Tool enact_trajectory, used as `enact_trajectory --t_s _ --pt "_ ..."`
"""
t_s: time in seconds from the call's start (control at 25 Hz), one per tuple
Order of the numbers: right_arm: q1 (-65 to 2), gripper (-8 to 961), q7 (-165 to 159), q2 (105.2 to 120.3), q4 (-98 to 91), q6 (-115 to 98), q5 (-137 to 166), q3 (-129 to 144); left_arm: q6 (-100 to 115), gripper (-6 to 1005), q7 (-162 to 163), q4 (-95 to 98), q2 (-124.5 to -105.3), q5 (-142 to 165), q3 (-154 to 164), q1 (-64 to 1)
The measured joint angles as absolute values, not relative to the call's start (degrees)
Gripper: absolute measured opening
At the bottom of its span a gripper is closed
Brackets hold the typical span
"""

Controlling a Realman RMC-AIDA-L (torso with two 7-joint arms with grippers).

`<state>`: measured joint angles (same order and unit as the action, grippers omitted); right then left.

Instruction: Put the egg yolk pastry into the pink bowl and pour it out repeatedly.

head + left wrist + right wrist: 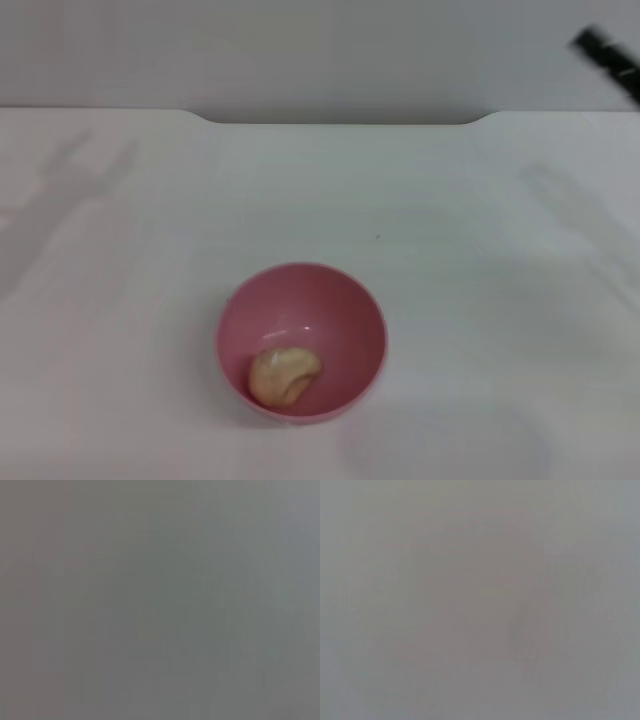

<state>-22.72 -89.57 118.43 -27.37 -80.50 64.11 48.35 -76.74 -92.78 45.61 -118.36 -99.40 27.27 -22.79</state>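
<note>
Step in hand: the egg yolk pastry (284, 375) lies inside the pink bowl (345, 305), so the putting-in half of a cycle looks done; by my reading the pour-out comes next.
Pastry: it rests on the bowl's floor, toward the near wall and a little to the robot's left of the bowl's middle, touching the inside.
Bowl: upright on the white surface (480, 260), mouth up, nearer the front edge than the back, nothing else close beside it.
Left hand: the left wrist view shows only a flat grey field, but the hand is wide open and carries nothing.
Right hand: only a dark bit of the right arm (607, 57) shows at the far right corner of the head view, well apart from the bowl; its fingers are seen only as a blur, and the right wrist view is blank grey.
Next move calls for: one hand to come in over the surface, take the bowl by its rim or wall, lift and tip it so the pastry rolls out onto bare surface.
Care needed: the pastry is small and rounded, so it may roll on after landing.
</note>
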Motion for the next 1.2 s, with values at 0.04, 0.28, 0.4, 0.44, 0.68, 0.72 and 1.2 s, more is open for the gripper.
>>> enact_trajectory --t_s 0.04,0.28,0.4,0.44,0.68,0.72,1.2 --pt "-22.62 491 -86.83 118.48 -24.29 -81.66 60.47 47.53 -77.26 791 -97.06 43.27 -118.45 -101.21 25.80 -22.41" --pt "-22.85 490 -59.01 119.30 -7.77 -85.00 44.79 45.83 -78.55 790 -130.79 29.71 -119.05 -104.39 17.03 -22.00" --pt "-24.89 489 -38.56 119.45 0.69 -83.98 42.01 45.65 -76.31 791 -145.11 25.09 -119.10 -103.79 16.26 -21.68" --pt "-25.53 489 -32.40 119.52 2.87 -83.69 41.35 45.49 -75.29 791 -149.08 23.61 -119.10 -103.43 16.25 -21.52" --pt "-27.63 488 -10.31 119.76 12.45 -83.66 40.68 41.12 -72.44 787 -158.25 16.75 -119.09 -102.80 15.33 -20.09" --pt "-27.69 488 -9.78 119.77 12.87 -83.67 40.73 40.72 -72.42 786 -158.84 16.06 -119.09 -102.62 15.20 -19.94" --pt "-28.49 486 -9.89 119.67 12.73 -82.97 40.87 40.88 -74.61 786 -163.57 6.96 -119.09 -98.40 5.33 -19.11"
